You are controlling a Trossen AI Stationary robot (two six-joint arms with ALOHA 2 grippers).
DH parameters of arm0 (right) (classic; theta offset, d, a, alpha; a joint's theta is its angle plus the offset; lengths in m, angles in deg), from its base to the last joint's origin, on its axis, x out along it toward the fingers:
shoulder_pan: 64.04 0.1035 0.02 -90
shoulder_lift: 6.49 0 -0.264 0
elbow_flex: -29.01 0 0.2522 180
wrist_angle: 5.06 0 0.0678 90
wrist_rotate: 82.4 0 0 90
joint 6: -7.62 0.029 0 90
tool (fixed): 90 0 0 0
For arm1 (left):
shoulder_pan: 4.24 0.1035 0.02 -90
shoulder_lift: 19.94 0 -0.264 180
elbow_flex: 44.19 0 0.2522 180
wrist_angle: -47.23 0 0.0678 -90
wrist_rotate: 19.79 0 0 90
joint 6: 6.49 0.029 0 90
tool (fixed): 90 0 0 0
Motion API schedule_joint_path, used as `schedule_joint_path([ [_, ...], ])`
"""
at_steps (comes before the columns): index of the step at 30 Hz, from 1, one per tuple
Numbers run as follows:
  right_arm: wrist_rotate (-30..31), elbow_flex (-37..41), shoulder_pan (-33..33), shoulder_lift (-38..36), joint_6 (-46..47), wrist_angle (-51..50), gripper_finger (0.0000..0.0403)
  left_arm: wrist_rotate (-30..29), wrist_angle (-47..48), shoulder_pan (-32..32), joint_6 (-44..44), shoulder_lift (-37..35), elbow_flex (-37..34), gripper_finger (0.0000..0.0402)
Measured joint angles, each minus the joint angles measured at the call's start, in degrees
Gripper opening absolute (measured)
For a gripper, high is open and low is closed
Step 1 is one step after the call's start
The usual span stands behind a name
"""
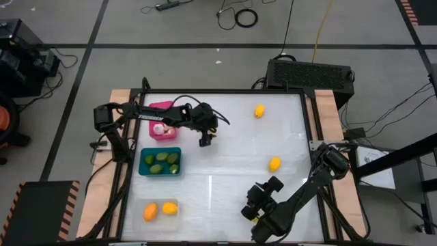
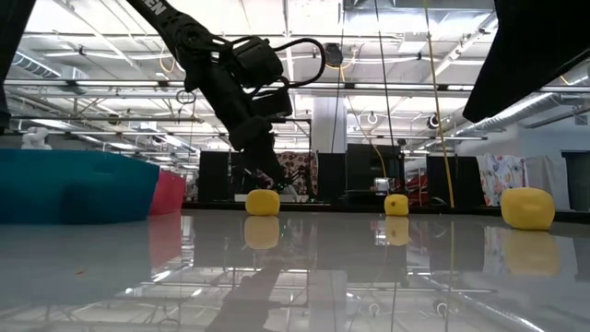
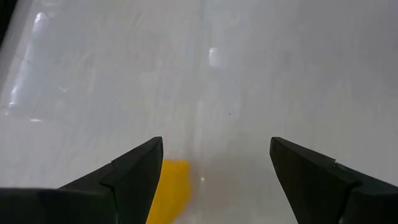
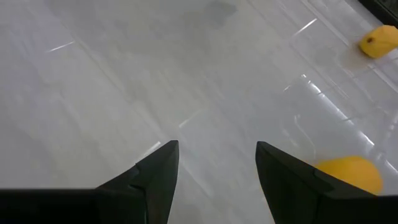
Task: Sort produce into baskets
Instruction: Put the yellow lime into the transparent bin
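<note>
Lying loose on the white desk (image 1: 225, 171) are four yellow-orange fruits: one (image 1: 259, 111) near the far edge, one (image 1: 274, 163) toward the right side, one by the left tool, and a fourth (image 1: 254, 214) just beside the right tool near the front edge, only partly seen in the high view. In the low view three of them appear as yellow lumps, the largest (image 2: 527, 207) at the right.

Three baskets are lined up along the desk's left side. The pink basket (image 1: 162, 123) at the far end holds pale whitish bulbs (image 1: 160, 128). The teal basket (image 1: 160, 162) in the middle holds several dark green ovals (image 1: 164, 162). The clear basket (image 1: 160, 209) nearest the front holds two yellow-orange fruits (image 1: 150, 212).

The left tool (image 1: 205, 140) is held above the bare desk just beside the pink basket, its arm reaching across that basket. Its fingers (image 3: 134, 171) are spread wide with nothing between them, and a blurred yellow shape (image 3: 169, 190) is seen beside one of them in the left wrist view.

The right tool (image 1: 254, 205) is positioned near the front edge, right of centre. Its fingers (image 4: 155, 171) are parted and nothing is gripped; one fruit (image 4: 348, 173) is seen just beside one finger and another (image 4: 379, 41) well apart in the right wrist view.
</note>
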Motion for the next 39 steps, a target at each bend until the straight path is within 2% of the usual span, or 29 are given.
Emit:
schedule_joint_path([
  [4, 0.0, 0.0, 0.0, 0.0, -0.01, 0.56, 0.0205, 2.65, -0.02, -0.01, 0.02, 0.0, 0.0, 0.0304],
  [16, 0.25, 0.0, -1.26, 0.02, -0.63, 1.29, 0.0205, 2.58, 0.56, 0.0, 0.27, 0.0, 0.0, 0.0304],
  [22, 0.31, 0.0, -2.45, 0.04, -3.65, 4.23, 0.0205, 2.48, 2.13, -0.18, 7.32, 0.0, 0.0, 0.0304],
  [29, 1.67, 0.0, -2.72, 0.07, -7.46, 10.61, 0.0205, 2.48, 3.47, -0.24, 9.41, 0.0, 0.0, 0.0304],
  [39, 3.19, -0.02, -3.16, 0.09, -10.13, 12.06, 0.0205, -2.75, 3.93, -0.04, 10.8, -0.48, 3.88, 0.0304],
])
